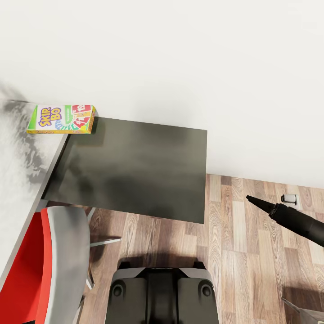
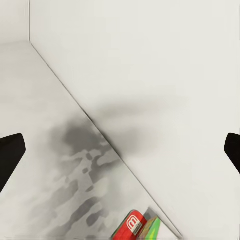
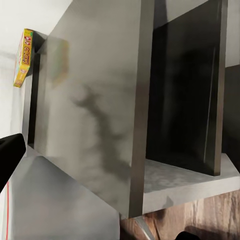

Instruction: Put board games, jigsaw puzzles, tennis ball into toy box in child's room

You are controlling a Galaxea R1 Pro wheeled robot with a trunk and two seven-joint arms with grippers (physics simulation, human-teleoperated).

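Hugging table (image 1: 18, 180) corner (wallside): Skip-Bo (image 1: 61, 119)

Skip-Bo board game (image 1: 61, 119): yellow-green edges, white panel with red lettering, red corner patch; in the right wrist view it shows as a yellow strip with red letters (image 3: 24, 57). Table (image 1: 20, 148) top: light grey, mottled with dark smudgy shadow. Side panel (image 1: 135, 168): dark grey. Chair (image 1: 40, 261): red seat, grey back. Floor (image 1: 252, 234): brown wood planks. Wall (image 1: 180, 58): plain white.

White wall (image 1: 180, 58), wood-plank floor (image 1: 243, 252), red-and-grey chair (image 1: 45, 256)
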